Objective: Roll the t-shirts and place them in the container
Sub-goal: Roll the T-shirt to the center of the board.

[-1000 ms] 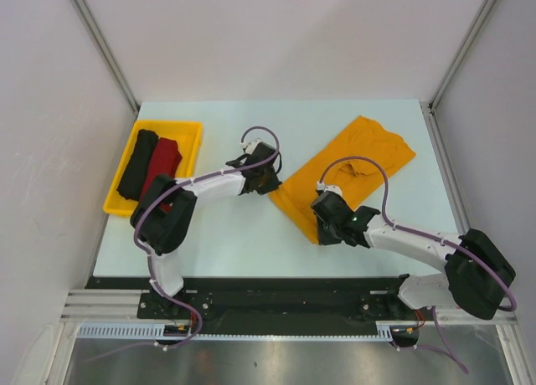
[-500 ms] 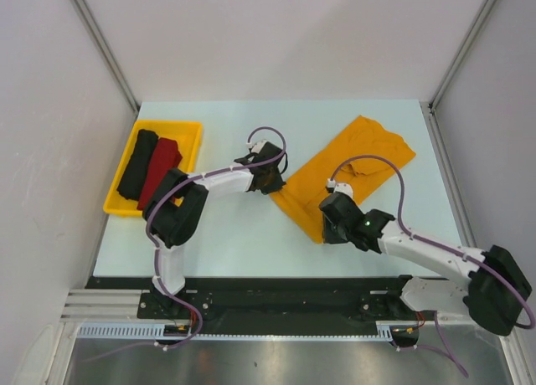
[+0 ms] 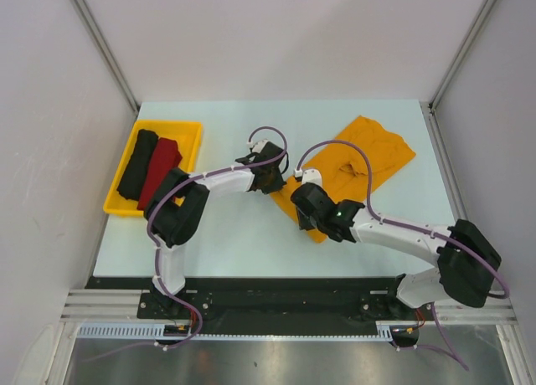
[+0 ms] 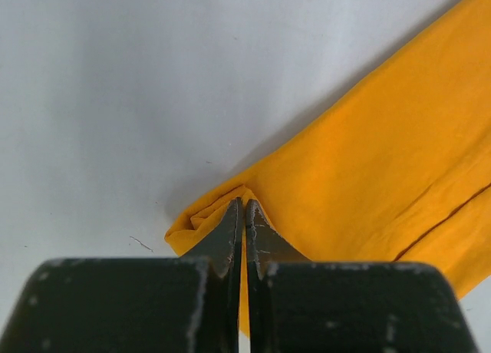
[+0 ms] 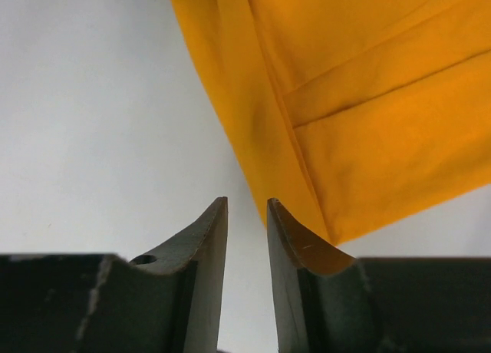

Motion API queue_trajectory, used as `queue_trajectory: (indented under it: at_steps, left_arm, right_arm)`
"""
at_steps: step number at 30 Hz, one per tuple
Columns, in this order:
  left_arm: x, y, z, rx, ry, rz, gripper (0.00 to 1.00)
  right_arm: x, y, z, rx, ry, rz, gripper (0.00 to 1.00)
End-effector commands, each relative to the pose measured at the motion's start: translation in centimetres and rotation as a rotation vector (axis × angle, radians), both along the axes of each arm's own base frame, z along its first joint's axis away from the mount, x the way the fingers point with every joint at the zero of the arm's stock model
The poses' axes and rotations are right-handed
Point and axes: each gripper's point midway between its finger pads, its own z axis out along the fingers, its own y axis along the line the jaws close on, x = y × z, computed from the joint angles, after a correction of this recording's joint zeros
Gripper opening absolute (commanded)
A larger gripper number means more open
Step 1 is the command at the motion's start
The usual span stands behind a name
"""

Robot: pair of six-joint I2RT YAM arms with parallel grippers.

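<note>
Top external view first: at the far left of the white table sits a yellow tray. Two rolled shirts lie in it side by side, a black roll on the left and a dark red roll touching it on the right. Next comes the left arm, which reaches from its base across the middle of the table. The left gripper sits at the near left corner of the orange t-shirt. In the left wrist view, the left gripper has its two black jaws pressed tight together, and they pinch a small bunched-up fold at the corner of the orange t-shirt. The white table shows all around that corner. A bit further right, the right gripper is low over the near end of the shirt. In the right wrist view, the right gripper has its jaws a little apart with nothing between them. They hang over bare table, right at the edge of the orange t-shirt. The shirt is folded into a long strip and lies flat, slanting from the middle of the table up toward the far right corner.
</note>
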Motion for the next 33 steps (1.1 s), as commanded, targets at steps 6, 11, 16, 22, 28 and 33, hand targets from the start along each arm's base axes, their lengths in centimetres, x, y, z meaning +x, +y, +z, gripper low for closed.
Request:
queue_trajectory:
  at_steps: [6,11,16,22,28,33]
  left_arm:
    - [0.9,-0.6,0.2,0.005,-0.022,-0.003,0.00]
    - [0.8,-0.8,0.3,0.002,-0.025,-0.007,0.00]
    - [0.8,-0.9,0.3,-0.001,-0.026,-0.013,0.00]
    - [0.8,-0.9,0.4,0.002,-0.035,-0.026,0.00]
    - [0.6,-0.5,0.3,0.017,-0.039,-0.031,0.00]
    - [0.6,-0.1,0.9,0.024,-0.055,-0.035,0.00]
  right_arm:
    - [4.0,1.5,0.1,0.075,-0.030,-0.008,0.35]
    - [4.1,0.5,-1.2,0.049,0.014,-0.037,0.33]
    - [3.8,0.0,-2.9,0.024,0.060,-0.046,0.28]
    - [3.2,-1.7,-5.2,-0.002,0.111,-0.094,0.23]
    - [2.4,-2.1,-6.6,-0.001,0.143,-0.089,0.22]
    - [1.7,-2.6,-7.6,-0.007,0.163,-0.095,0.20]
